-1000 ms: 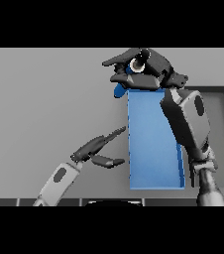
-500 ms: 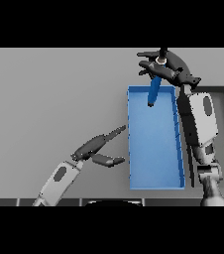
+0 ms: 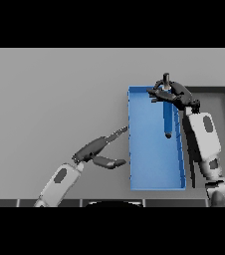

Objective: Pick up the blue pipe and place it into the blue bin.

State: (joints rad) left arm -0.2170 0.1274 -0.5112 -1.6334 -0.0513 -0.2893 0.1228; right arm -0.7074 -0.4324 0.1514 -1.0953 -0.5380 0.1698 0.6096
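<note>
1. The blue pipe point(image 3: 168, 117) hung upright over the blue bin point(image 3: 144, 149), its upper end hidden among the fingers of the right hand point(image 3: 174, 96) and its lower end pointing down toward the bin's floor, in the bin's right half.
2. Whether the pipe's lower tip touched the bin floor or hung just above it could not be told from the head view.
3. The right hand was clamped on the pipe's top, with its dark fingers curled round it above the bin's far right corner; a short dark stub stood up above the hand.
4. The right arm rose from the table's near right edge along the outside of the bin's right wall, white and grey, and reached the hand at the far end of the bin.
5. The blue bin was a long rectangle with low walls, lying lengthwise from the table's near edge toward its middle, right of the table's centre.
6. Beside the bin's right wall lay a dark tray point(image 3: 224, 124) with a raised rim, reaching toward the table's right edge; the right arm crossed over its left part.
7. The left hand point(image 3: 97, 149) hovered over the grey table point(image 3: 50, 99) just left of the bin's left wall, fingers straight and spread from the thumb, holding nothing; its fingertips pointed toward the bin wall.
</note>
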